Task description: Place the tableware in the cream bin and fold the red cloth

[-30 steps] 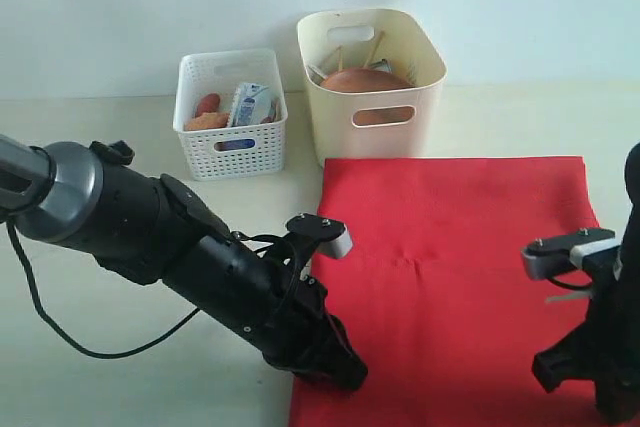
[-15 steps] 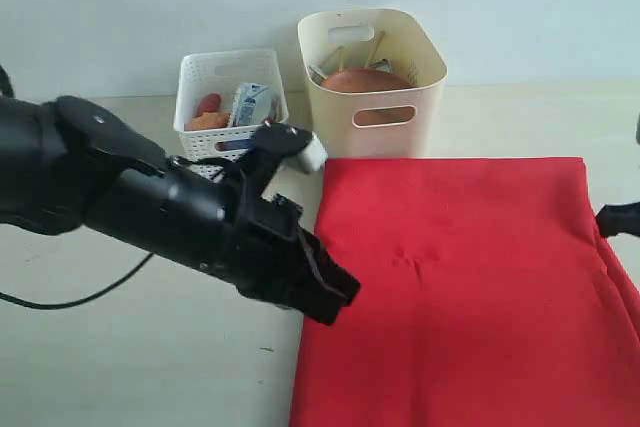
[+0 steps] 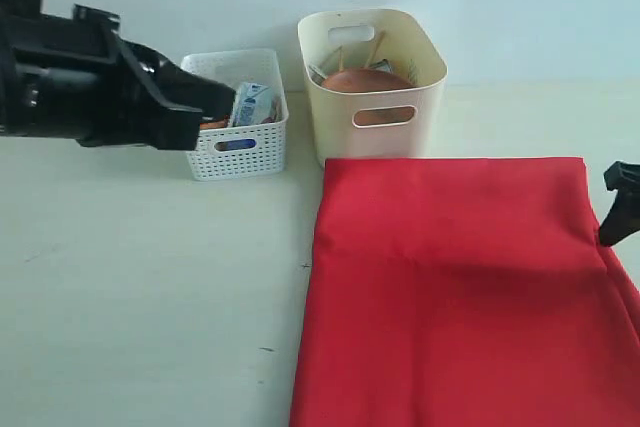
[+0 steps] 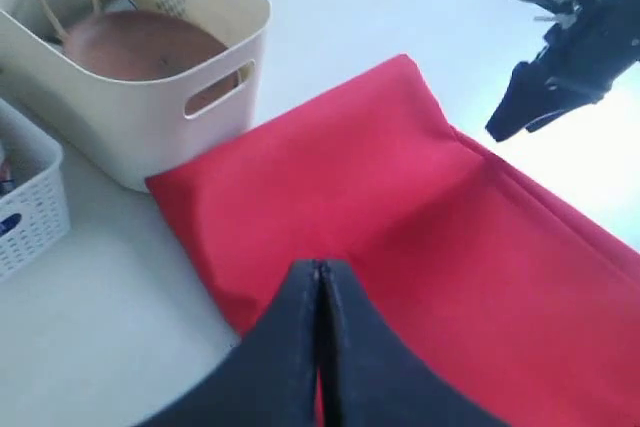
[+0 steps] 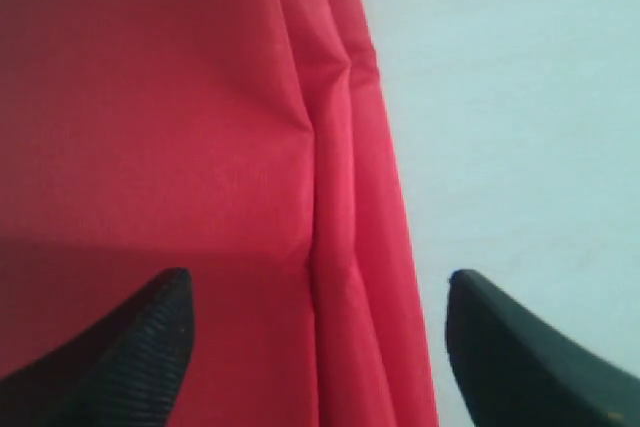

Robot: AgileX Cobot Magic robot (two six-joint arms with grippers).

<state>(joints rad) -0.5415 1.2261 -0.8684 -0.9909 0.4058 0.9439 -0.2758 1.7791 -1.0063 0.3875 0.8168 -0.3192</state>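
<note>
Pale blank wall at the back, cream-coloured bench [image 3: 130,277] in front of it. Far left, the left arm [image 3: 90,97] hangs up off the bench, and its black front end hides part of the white lattice basket [image 3: 240,147]. The left jaws are pressed tight together, with nothing showing between them. The basket has a blue-and-white milk carton [image 3: 252,104] poking up inside.

Just right of the basket, a little apart from it, is the cream bin [image 3: 372,97]. A round brown plate [image 3: 362,80] sits tilted in it, and wooden chopsticks [image 3: 375,47] stick up behind the plate. Whatever else is in there is too buried for me to make out.

The red cloth [image 3: 450,287] lies flat on the bench in front of the bin. Its far edge is right by the bin's base, but I can't tell if they touch. It runs off the near edge of the shot. Along its right side you can see stacked layers, so it looks doubled over there.

Far right, only a dark bit of the right arm [image 3: 622,202] peeks in, just by the cloth's right edge. The right jaws are spread wide, one over the cloth and the other over bare bench, with that layered edge between them.
</note>
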